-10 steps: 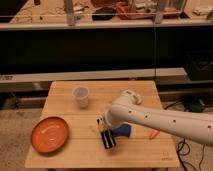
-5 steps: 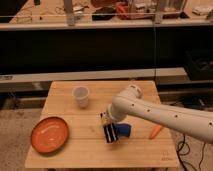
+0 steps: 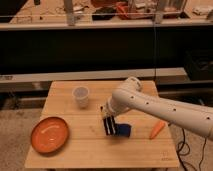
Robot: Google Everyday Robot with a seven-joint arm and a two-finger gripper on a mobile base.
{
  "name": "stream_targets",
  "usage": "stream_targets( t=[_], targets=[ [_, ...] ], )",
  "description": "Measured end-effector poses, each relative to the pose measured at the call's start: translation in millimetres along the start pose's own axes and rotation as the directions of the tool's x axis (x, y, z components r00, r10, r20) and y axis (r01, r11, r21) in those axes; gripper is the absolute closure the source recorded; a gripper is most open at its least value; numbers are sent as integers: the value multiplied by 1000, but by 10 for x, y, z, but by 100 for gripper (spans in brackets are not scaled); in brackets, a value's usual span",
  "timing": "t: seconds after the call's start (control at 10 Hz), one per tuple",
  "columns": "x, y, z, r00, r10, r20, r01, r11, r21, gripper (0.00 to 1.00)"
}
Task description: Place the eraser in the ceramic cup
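Observation:
The eraser [image 3: 108, 126], a long black block with pale stripes, hangs upright from my gripper [image 3: 106, 115], which is shut on its upper end near the middle of the wooden table [image 3: 75, 155]. It is held just above the tabletop. The ceramic cup [image 3: 81, 96], small, white and handleless, stands upright at the back of the table, to the left of and behind the gripper and apart from it. My white arm [image 3: 160, 110] reaches in from the right.
An orange round plate [image 3: 50, 134] lies at the front left. A blue pad [image 3: 123, 130] lies right beside the eraser, on its right. An orange carrot-shaped object [image 3: 157, 129] lies at the right edge. Dark shelving stands behind the table.
My gripper has lifted the eraser a little off the table, moving up and slightly towards the back. The cup, plate and blue pad have not moved.

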Motion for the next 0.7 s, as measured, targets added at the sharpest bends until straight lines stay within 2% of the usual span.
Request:
stream_targets(
  t=[0.5, 0.7],
  targets=[
    [432, -57, -205, 999, 20, -37, -21, 1000, -20, 99],
    [536, -98, -229, 999, 21, -47, -22, 999, -26, 99]
  ],
)
